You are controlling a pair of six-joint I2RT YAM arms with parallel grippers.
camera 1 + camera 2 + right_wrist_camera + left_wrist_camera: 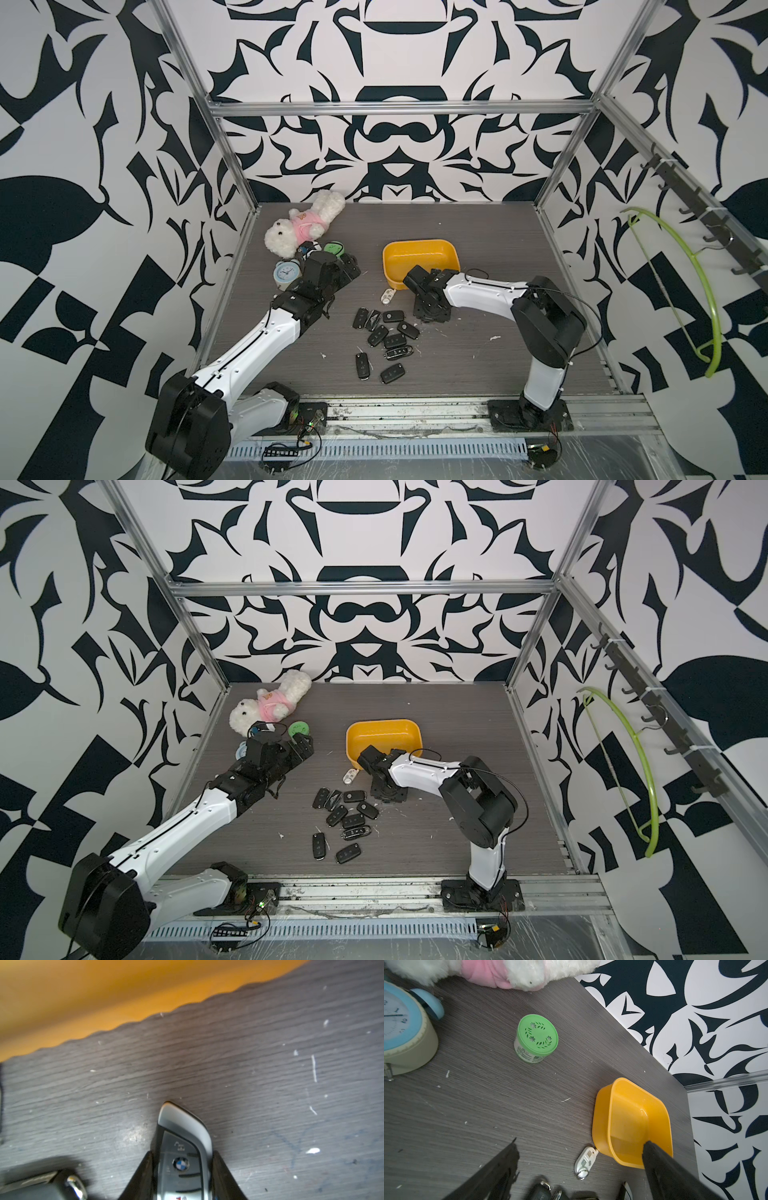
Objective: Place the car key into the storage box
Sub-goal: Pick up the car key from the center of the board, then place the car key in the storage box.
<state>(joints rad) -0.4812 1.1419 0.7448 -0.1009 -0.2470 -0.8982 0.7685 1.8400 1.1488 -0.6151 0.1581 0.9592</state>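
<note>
In both top views the right arm (482,291) aims its jaws straight down at the bench (478,365), just short of the near wall of the yellow box (419,259). The wrist hides whatever sits between them. A heap of black keys (384,332) lies beside those jaws on the left arm's (257,345) side. A white fob (388,296) lies off to the same side, at the box's corner. The left jaws hang well apart from all this, near a green jar (334,248), a clock (286,274) and a plush toy (305,226).

The left wrist view makes plain what the top views blur. The left jaws are spread wide with nothing between them, and the box (600,1118) lies beyond one tip.

Only the right wrist view shows the car key (182,1147). It is silver and black and lies flat on the bench between the right jaws, which pinch its two long edges. The box wall (83,997) stands ahead of the tips, apart from the key.

So the step in hand looks like the grasp itself. The next move calls for a firm hold, a lift above the rim, a short carry forward, and release over the box floor. The key's smooth, tapered edges could slip.
</note>
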